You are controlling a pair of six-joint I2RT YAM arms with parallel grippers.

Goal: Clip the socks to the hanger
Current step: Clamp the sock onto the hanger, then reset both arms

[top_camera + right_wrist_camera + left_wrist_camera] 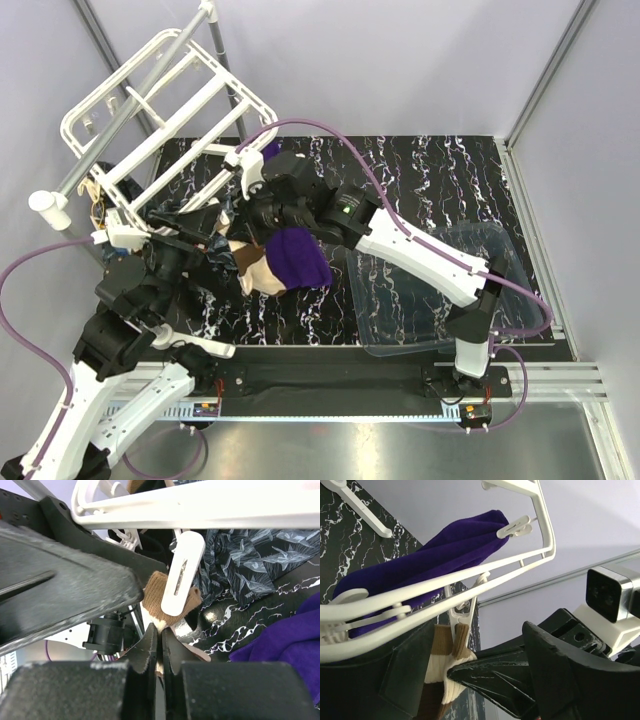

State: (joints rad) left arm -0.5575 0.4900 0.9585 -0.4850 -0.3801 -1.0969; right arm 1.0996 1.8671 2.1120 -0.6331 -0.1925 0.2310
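The white hanger (pixel 150 100) leans tilted at the back left; its bars cross the left wrist view (pixel 470 582) and the right wrist view (pixel 200 502). A purple sock (pixel 298 258) hangs from one clip (pixel 515 527). A beige sock with a brown cuff (pixel 155 597) hangs beside it, and a white clip (pixel 182 575) is closed on its cuff. My right gripper (pixel 161 630) is shut on the cream part of this sock just below the clip. My left gripper (pixel 480 635) stands open around that spot, its fingers (pixel 555 670) wide apart and holding nothing.
A clear plastic bin (pixel 440 290) sits on the black marbled mat at the right. A grey metal pole (pixel 185 45) carries the hanger. Dark patterned fabric (pixel 240 565) hangs behind the clip. Both arms crowd the hanger's lower edge.
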